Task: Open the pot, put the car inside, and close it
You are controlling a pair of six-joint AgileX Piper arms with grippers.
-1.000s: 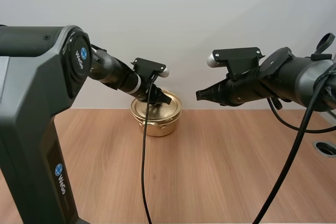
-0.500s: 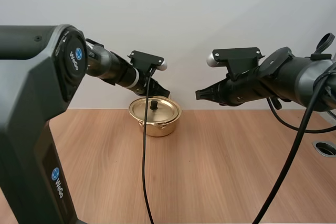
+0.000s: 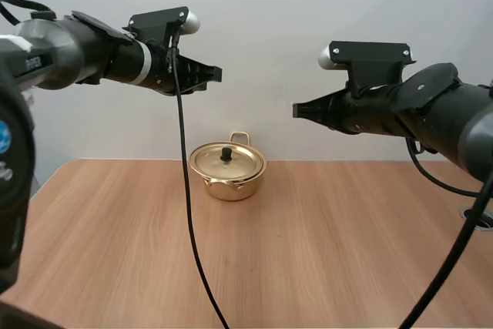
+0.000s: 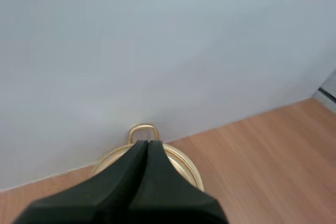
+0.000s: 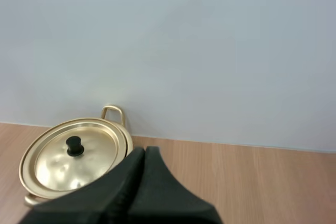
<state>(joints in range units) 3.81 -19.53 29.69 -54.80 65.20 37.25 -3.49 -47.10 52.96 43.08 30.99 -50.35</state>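
Table: pot lidded, contents hidden; L gripper, R gripper closed, prob. empty.

No text can be read for certain. The white lettering on the left arm is too small to read, and the blue round badge lower on it is cut off.

Light wood-grain table fills the near field, grain running front to back. Plain pale grey-white wall rises directly behind the table's far edge. Round cable grommet set in the tabletop at the right edge. Lighting soft and even across wall and table.
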